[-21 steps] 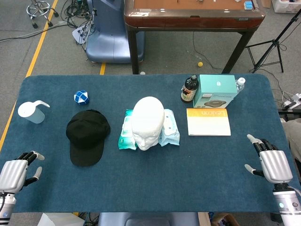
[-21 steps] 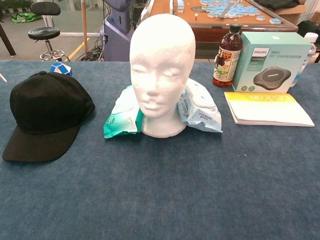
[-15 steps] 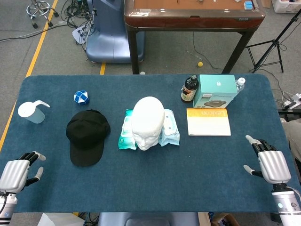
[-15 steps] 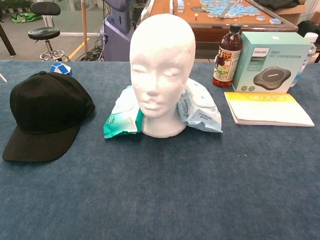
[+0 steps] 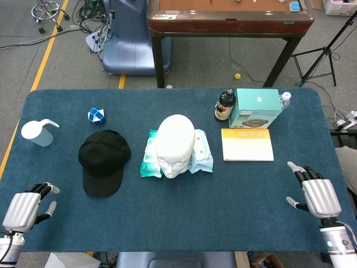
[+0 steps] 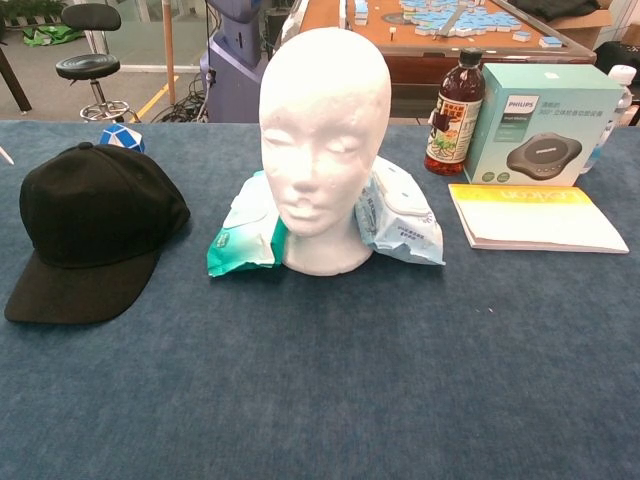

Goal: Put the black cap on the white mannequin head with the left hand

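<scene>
The black cap (image 5: 103,161) lies flat, left of the mannequin head (image 5: 175,144). The left hand (image 5: 25,208) and right hand (image 5: 318,194) rest empty, fingers released.

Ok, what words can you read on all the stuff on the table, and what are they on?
"PHILIPS": on the front of the teal box.
Small print beside it on the same box: too small to read.
Yellow band of the booklet: pale lettering, too blurred to read.
Label of the dark bottle: too small to read.
Wet-wipe packs: print not legible.
Black cap and white mannequin head: no text.
</scene>
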Motion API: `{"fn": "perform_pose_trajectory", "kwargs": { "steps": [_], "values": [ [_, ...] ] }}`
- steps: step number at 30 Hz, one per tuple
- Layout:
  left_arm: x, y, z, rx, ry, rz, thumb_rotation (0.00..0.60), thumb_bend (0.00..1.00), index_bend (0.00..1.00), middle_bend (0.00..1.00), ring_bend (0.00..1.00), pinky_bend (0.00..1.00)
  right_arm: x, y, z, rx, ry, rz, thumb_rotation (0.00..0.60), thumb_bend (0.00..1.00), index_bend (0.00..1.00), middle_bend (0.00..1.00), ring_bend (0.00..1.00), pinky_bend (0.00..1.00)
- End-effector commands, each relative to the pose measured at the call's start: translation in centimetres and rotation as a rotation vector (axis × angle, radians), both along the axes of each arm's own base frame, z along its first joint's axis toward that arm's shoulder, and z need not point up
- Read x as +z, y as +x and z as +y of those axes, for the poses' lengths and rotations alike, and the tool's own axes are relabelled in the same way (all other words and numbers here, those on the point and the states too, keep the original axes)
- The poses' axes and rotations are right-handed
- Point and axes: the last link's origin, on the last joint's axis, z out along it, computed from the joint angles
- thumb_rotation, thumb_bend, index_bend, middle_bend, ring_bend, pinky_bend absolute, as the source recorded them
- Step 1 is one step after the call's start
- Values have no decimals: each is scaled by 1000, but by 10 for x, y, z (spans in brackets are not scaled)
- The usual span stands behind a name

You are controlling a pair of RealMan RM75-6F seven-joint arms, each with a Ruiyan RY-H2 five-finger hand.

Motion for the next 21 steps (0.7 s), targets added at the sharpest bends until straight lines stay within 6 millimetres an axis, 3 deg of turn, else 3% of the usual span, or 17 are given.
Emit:
{"fn": "perform_pose_trajectory", "kwargs": {
  "steps": [1,9,21],
  "values": [
    [-2,4,-3,-36,4,-17,600,334,406,377,337,531,0,0,3,2,-2,-1,600,0,128,281,214,381],
    [-6,11,-8,-127,43,-59,600,145,420,390,411,558,3,-1,0,-4,-12,-8,600,0,130,282,214,381],
    [-30,18,-8,-192,7,-47,600,60,442,474,422,560,1,0,-2,-8,-7,2,600,0,132,282,214,381]
  ]
}}
